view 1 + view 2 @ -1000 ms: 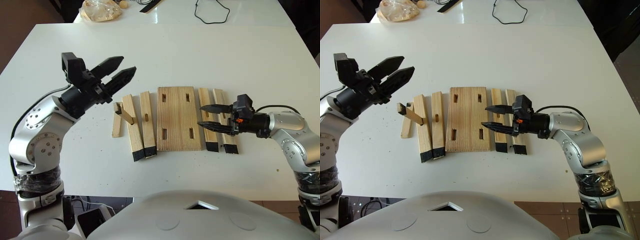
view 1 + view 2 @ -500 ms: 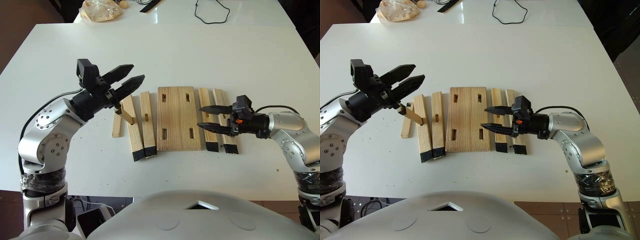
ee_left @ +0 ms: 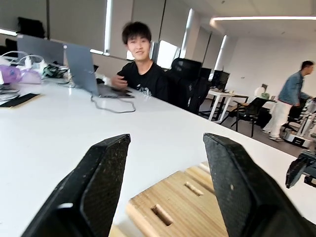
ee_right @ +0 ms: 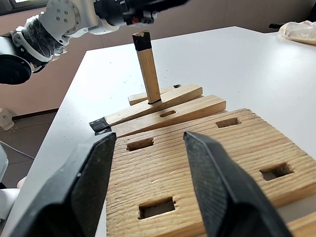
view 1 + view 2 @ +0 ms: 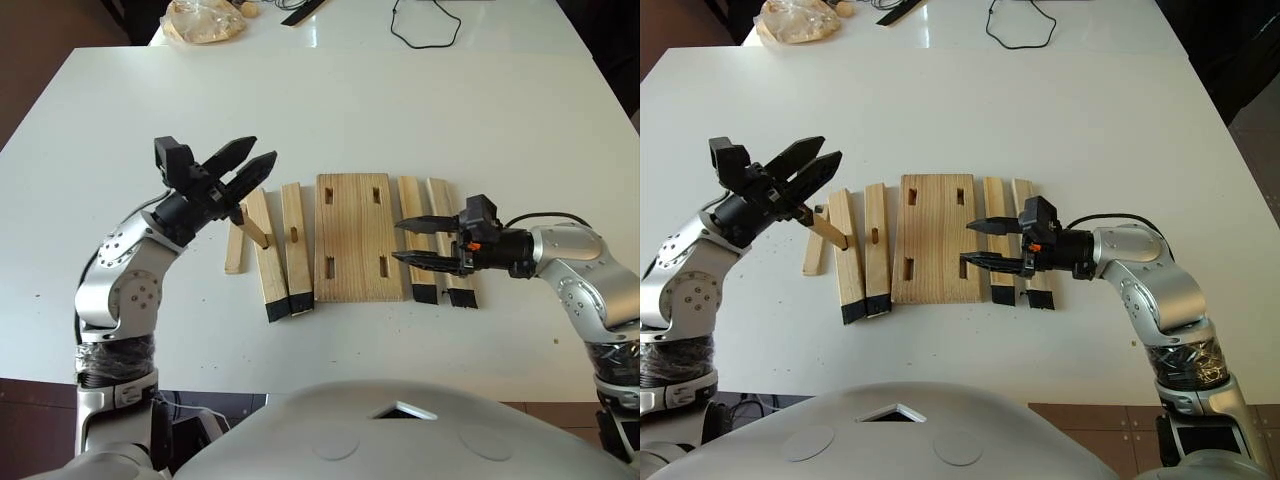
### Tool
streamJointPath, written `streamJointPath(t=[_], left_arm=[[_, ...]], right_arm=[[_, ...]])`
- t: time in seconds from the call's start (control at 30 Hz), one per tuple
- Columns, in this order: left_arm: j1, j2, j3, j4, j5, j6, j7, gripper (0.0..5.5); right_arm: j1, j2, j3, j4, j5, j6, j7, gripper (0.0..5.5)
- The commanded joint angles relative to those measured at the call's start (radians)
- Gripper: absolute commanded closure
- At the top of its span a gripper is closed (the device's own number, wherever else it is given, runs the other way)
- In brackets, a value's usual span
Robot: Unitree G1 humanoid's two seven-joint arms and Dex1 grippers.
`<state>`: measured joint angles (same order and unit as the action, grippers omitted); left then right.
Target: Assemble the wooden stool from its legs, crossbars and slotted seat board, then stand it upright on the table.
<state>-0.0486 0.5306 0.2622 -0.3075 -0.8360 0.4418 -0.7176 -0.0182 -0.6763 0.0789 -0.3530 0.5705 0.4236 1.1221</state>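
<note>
Left gripper (image 5: 265, 149): jaws apart, holding nothing, hovering just above the top end of a crossbar (image 5: 252, 227). That crossbar stands tilted in the slot of the far-left leg (image 5: 263, 262). I can't tell whether I touch it.

Right gripper (image 5: 396, 241): jaws apart, empty, low over the right edge of the seat board (image 5: 355, 240), fingers pointing left across it.

Seat board lies flat mid-table (image 5: 450, 120), four slots up. There are two legs on each side of it, parallel to it, black-taped ends toward me: the slotted pair on the left, inner one (image 5: 294, 250), and the right pair (image 5: 415, 225) and (image 5: 442, 215) partly under my right fingers.

Second crossbar (image 5: 233, 255) lies flat, just left of the far-left leg.
</note>
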Motion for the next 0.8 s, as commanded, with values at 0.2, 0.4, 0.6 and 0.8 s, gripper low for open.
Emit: streamJointPath(t=[0.2, 0.4, 0.6, 0.8], left_arm=[[0.043, 0.258, -0.017, -0.412, -0.070, 0.208, 0.036, 2.75], [0.373, 0.279, -0.136, -0.485, 0.049, 0.200, -0.026, 2.75], [0.615, 0.371, -0.127, -0.447, 0.251, 0.070, -0.159, 2.75], [0.626, 0.398, -0.193, -0.321, 0.429, -0.070, -0.225, 2.75]], right_arm=[[-0.066, 0.082, -0.087, 0.025, 0.020, -0.008, -0.148, 2.97], [-0.119, 0.179, -0.158, 0.075, -0.002, -0.024, -0.335, 2.97], [-0.022, 0.183, -0.169, 0.003, -0.009, -0.031, -0.376, 2.97], [-0.020, 0.204, -0.154, -0.012, -0.013, -0.034, -0.405, 2.97]])
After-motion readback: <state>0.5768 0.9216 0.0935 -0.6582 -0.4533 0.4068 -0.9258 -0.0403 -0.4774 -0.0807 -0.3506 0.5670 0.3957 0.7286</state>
